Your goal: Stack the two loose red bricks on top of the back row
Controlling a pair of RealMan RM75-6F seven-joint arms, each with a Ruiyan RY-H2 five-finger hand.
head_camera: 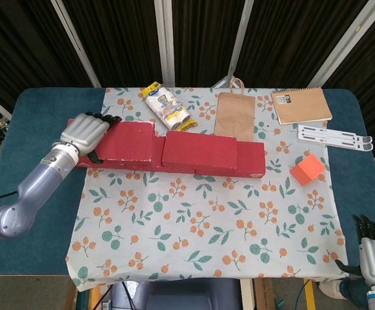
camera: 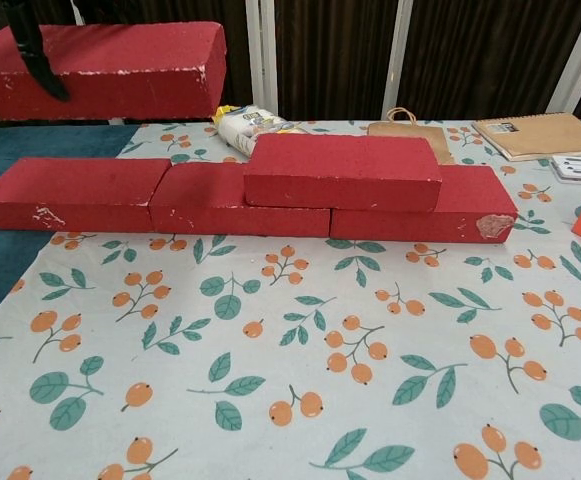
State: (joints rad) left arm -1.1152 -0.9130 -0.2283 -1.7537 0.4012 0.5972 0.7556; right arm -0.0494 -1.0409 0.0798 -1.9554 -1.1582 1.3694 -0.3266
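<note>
Floral cloth (head_camera: 206,219) on blue table | left hand (head_camera: 84,132) grips raised red brick (camera: 100,70) by its left end, above back row (camera: 240,195) | right hand (head_camera: 373,253) at near-right corner, fingers unclear.

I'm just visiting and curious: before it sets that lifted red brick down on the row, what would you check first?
1. Left hand holds the lifted brick: ok.
2. Brick clear above the back row: ok, the chest view shows a gap.
3. Landing spot left of the stacked brick free: ok.
4. Brick level: ok, roughly.
5. Brick lined up over the row: cannot tell exactly.
6. Right hand away from the bricks: ok, at the near table edge.
</note>
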